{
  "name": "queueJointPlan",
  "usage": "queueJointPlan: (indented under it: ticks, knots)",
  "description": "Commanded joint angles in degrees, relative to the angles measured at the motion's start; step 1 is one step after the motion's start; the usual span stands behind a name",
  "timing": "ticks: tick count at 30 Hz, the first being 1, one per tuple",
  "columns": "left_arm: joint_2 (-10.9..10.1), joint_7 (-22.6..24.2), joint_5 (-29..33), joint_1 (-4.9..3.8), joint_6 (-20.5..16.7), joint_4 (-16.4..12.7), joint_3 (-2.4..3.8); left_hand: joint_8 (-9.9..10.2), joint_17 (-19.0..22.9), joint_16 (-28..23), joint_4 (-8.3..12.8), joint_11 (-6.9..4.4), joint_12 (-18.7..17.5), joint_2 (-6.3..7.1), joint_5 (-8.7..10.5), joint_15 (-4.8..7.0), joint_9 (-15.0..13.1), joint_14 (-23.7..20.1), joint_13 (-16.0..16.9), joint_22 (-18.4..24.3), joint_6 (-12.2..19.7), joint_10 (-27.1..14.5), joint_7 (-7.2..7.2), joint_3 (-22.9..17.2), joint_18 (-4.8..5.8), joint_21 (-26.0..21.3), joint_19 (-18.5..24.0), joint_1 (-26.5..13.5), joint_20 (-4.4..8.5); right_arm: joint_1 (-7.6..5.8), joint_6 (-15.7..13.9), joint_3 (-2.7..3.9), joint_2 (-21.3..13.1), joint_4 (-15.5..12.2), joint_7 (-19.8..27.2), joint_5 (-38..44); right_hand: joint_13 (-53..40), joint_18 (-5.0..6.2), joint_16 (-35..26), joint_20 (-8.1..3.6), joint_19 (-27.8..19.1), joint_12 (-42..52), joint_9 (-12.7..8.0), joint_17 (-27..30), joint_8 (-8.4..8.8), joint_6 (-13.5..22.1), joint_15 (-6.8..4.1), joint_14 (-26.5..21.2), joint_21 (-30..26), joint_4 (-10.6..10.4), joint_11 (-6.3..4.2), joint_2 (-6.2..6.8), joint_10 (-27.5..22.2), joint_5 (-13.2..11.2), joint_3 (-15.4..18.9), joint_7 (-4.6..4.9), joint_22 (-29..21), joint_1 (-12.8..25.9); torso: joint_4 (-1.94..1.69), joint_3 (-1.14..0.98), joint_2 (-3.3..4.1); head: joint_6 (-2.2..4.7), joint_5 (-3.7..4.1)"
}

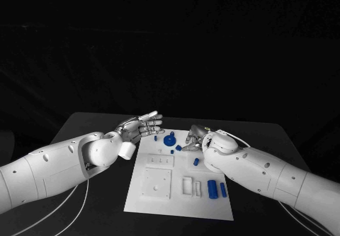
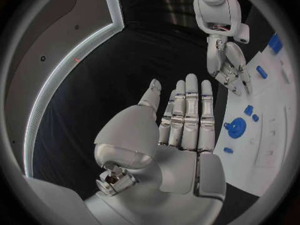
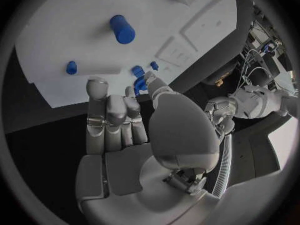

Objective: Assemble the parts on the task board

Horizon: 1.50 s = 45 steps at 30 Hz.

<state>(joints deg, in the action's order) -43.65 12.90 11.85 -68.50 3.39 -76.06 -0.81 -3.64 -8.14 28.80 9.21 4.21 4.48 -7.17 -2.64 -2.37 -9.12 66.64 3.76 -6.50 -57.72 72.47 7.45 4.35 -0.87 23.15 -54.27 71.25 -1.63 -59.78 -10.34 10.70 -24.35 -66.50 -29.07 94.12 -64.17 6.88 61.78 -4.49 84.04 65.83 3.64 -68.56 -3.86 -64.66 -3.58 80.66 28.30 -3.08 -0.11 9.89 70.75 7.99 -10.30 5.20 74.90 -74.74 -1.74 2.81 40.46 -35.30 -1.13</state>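
- Left hand hovers over the worktop just left of the task board's far left corner; fingers straight and apart, palm bare, nothing held.
- Left wrist view: same hand flat and spread, the board off to one side of it.
- Right hand sits low over the far part of the task board, fingers curled down near a small blue part. Right wrist view shows the thumb tip near that blue piece, not gripping it; it lies on the board.
- Round blue part lies on the board just left of the right hand, between the two hands.
- Small blue peg on the board near the right wrist.
- Two blue cylinders lie side by side on the board's near right part, beside the right forearm.
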Motion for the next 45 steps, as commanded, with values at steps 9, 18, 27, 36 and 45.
queueJointPlan:
  ticks: [9, 18, 27, 36, 45]
  knots:
    - [-0.01, 0.95, -1.4, -0.66, -0.51, -1.19, 0.03, -0.1, 0.17, -0.55, 0.14, 0.33, -0.17, 0.42, -0.14, -0.31, 0.15, 0.01, 0.01, 0.23, -0.31, -0.14, -0.03, 0.41, 0.87, -0.81, -0.54, 0.58, -0.15, -0.04, -1.47, -0.85, 1.93, 2.71, 0.81, 2.15, 0.13, -0.77, 0.18, -0.21, 2.6, -0.09, 0.05, -0.01, 0.3, 0.93, 0.12, 0.37, 0.09, -0.16, 0.1, 0.31, 0.35, -0.16, 0.24, -0.02, 1.77, 0.32, -0.53, 0.5, 0.78, 0.14, 0.31]
    - [0.03, 0.85, -1.82, -1.01, -0.59, -1.78, 0.03, -0.1, 0.22, -0.83, 0.15, 0.34, -0.19, 0.48, -0.13, -0.33, 0.2, 0.08, 0.0, 0.34, -0.34, -0.16, -0.02, 0.4, 0.87, -1.16, -0.64, 0.67, -0.19, -0.09, -2.17, -1.7, 3.21, 4.34, 1.13, 2.98, 0.6, -0.62, 0.08, -0.05, 2.53, -0.58, 0.03, -0.02, 0.28, 2.07, 0.28, 0.31, -0.41, -0.11, 0.3, 0.46, -0.05, -0.32, 0.77, 0.25, 1.49, 0.51, -0.92, 0.76, 1.15, 0.11, 0.59]
    - [-0.01, 0.52, -2.22, -1.28, -0.59, -2.32, 0.02, -0.08, 0.23, -0.97, 0.13, 0.39, -0.21, 0.6, -0.14, -0.35, 0.24, 0.11, 0.0, 0.39, -0.26, -0.22, 0.02, 0.46, 0.87, -1.35, -0.71, 0.64, -0.21, -0.19, -2.54, -2.11, 4.01, 5.27, 0.13, 4.0, 0.78, -0.57, -0.01, -0.02, 2.54, -0.7, 0.04, 0.01, 0.27, 2.0, 0.28, 0.29, -0.46, -0.3, 0.3, 0.28, -0.13, -0.48, 0.76, 0.24, 1.38, 0.64, -1.14, 0.96, 1.42, 0.2, 0.63]
    - [-0.04, 0.18, -2.41, -1.42, -0.49, -3.11, 0.01, -0.09, 0.27, -1.22, 0.05, 0.44, -0.22, 0.7, -0.14, -0.42, 0.27, 0.04, 0.0, 0.47, -0.21, -0.37, 0.03, 0.47, 0.87, -1.63, -0.74, 0.62, -0.27, -0.24, -2.55, -2.37, 4.67, 5.92, -0.4, 4.36, 0.86, -0.6, -0.05, -0.06, 2.56, -0.66, 0.03, 0.0, 0.29, 1.7, 0.23, 0.35, -0.36, -0.34, 0.24, 0.16, -0.07, -0.96, -0.59, 0.18, 1.24, 0.75, -1.13, 0.99, 1.48, 0.06, 0.52]
    - [-0.11, -0.11, -2.76, -1.56, -0.56, -3.32, 0.01, -0.08, 0.28, -1.31, 0.03, 0.46, -0.22, 0.72, -0.14, -0.44, 0.29, 0.01, 0.0, 0.49, -0.18, -0.41, 0.06, 0.46, 0.87, -1.73, -0.74, 0.62, -0.3, -0.26, -2.7, -2.49, 4.97, 6.68, -0.32, 4.6, 0.93, -0.61, -0.14, -0.08, 2.53, -0.64, 0.03, 0.02, 0.29, 1.65, 0.21, 0.36, -0.23, 0.71, 0.22, 0.15, -0.1, -1.22, -2.84, 0.2, 1.13, 0.91, -1.05, 0.99, 1.58, -0.01, 0.46]
